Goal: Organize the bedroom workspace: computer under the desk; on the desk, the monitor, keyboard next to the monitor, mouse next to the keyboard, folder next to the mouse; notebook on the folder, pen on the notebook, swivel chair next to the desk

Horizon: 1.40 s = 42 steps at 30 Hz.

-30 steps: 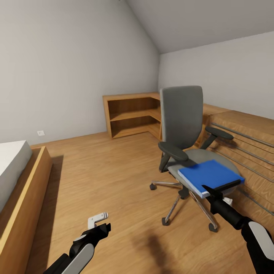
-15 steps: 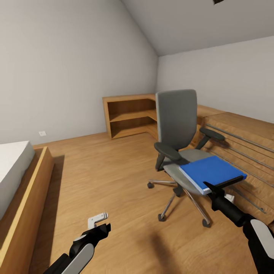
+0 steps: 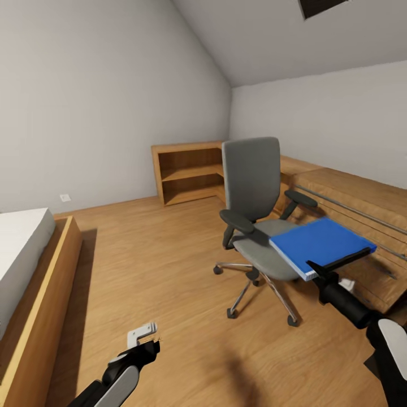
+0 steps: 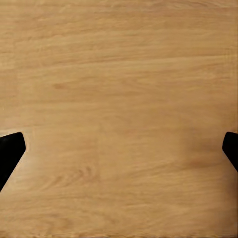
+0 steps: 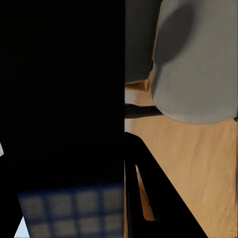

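Observation:
The grey swivel chair (image 3: 251, 181) stands on the wood floor in the middle of the room. A blue folder (image 3: 322, 244) hangs level over the seat's right edge, partly past it. My right gripper (image 3: 317, 271) is shut on the folder's near edge. In the right wrist view the folder (image 5: 64, 99) is a dark slab beside a black finger (image 5: 148, 193), with the grey seat (image 5: 198, 59) beyond. Low over the bare floor, my left gripper (image 3: 148, 347) is open; its view shows both fingertips wide apart around the gripper's middle (image 4: 119, 148).
A bed with a wooden frame (image 3: 34, 282) runs along the left. An open wooden shelf (image 3: 186, 172) fills the far corner. A long wooden unit with grey rails (image 3: 356, 198) lines the right wall. The small white piece by my left gripper is part of the gripper.
The head view has swung, so the whole scene has shifted. The folder, held by my right gripper, has slid further off the seat to the right, away from the backrest.

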Motion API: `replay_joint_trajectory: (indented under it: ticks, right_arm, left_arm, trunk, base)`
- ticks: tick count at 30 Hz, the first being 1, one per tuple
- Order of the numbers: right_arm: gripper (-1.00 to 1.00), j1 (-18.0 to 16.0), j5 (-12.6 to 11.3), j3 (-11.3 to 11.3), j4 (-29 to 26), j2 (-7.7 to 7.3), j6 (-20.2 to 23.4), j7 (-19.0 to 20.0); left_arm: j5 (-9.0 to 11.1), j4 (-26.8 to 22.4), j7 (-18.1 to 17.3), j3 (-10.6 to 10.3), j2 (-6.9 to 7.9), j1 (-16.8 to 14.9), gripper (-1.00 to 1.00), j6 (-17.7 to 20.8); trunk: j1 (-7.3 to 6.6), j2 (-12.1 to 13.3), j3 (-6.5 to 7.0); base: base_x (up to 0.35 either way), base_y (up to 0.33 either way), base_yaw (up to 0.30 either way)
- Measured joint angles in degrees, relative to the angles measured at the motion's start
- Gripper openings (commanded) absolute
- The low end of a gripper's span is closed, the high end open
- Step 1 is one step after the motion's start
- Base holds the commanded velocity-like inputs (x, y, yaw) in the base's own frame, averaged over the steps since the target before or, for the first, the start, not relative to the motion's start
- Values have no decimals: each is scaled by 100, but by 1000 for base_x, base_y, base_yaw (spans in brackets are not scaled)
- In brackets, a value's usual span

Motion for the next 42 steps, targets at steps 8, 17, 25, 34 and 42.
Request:
replay_joint_trajectory:
  ticks: [8, 17, 25, 34, 42]
  right_arm:
    - [-100, 10, 581, -4, -544, 93, 5, -7]
    - [-100, 471, 738, -5, -1587, 199, 39, -131]
    - [-100, 574, 676, -26, -1762, 203, 475, -455]
    - [-100, 587, 227, -111, -1748, 232, 556, -211]
    - [-100, 597, -105, -112, -1722, 291, 567, -234]
  left_arm:
    - [0, 393, -13, -13, -18, 0, 100, 6]
    - [2, 614, -19, -21, -28, 0, 100, 1]
    - [-23, 689, -22, -22, -31, 0, 100, -18]
    - [-51, 694, -15, -22, -66, 2, 100, -30]
    - [-53, 693, -8, -15, -65, 0, 100, -30]
  trunk:
    - [-176, 321, 144]
    - [-374, 682, 305]
    - [-550, 1003, 449]
    - [-747, 1364, 610]
    - [-923, 1685, 754]
  base:
    - [-7, -3, 0]
    - [0, 0, 0]
    - [0, 0, 0]
    - [0, 0, 0]
    - [0, 0, 0]
